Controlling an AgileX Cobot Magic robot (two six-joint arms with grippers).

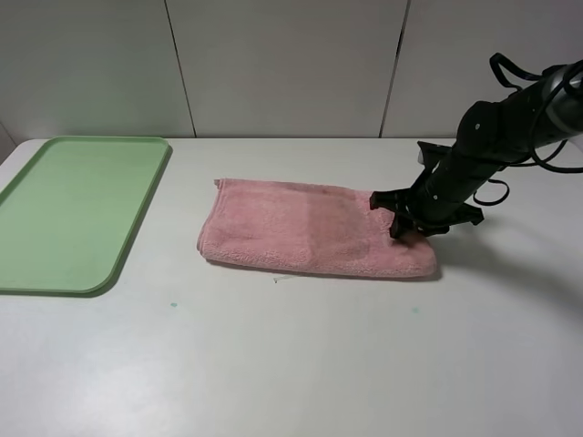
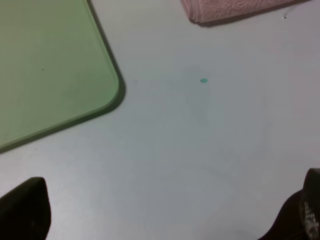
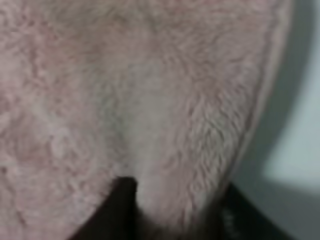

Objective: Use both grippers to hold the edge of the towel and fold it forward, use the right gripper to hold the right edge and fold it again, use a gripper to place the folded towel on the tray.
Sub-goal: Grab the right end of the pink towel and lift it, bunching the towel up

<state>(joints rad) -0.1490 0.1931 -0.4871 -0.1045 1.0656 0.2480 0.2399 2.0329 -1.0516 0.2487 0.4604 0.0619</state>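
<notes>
Right end effector [image 1: 407, 229] is down on the right end of the towel [image 1: 310, 228]. Its black arm [image 1: 510, 118] and cables come in from the right side of the exterior view. In the right wrist view the two dark fingers [image 3: 117, 210] have a raised ridge of pink pile filling the gap between them. Jaws are drawn in on that bunch but not fully together, so it is gripping cloth. The edge of the towel [image 3: 272, 85], a thin stitched hem, runs just beside the pinch, with bare worktop [image 1: 319, 364] past it.

Left end effector [image 2: 165, 212] is out of the exterior view. The left wrist view shows one black fingertip [image 2: 25, 210] at each side of the picture. They are far apart and wide open, holding nothing, over bare worktop.

Towel lies flat near the middle of the worktop, folded into a long band running left to right. Its left end is a bit rumpled, and the near long side looks rounded like a fold. The left wrist view catches only one of its corners.

Tray [image 1: 73, 209] is pale green with a low rim and rounded corners. It sits on the left part of the worktop, well apart from the towel with bare surface between them. One rounded corner shows in the left wrist view.

Small green speck [image 1: 173, 304] sits on the worktop, nearer the camera than the gap between tray and towel. Pale wall panels [image 1: 282, 64] stand behind.
</notes>
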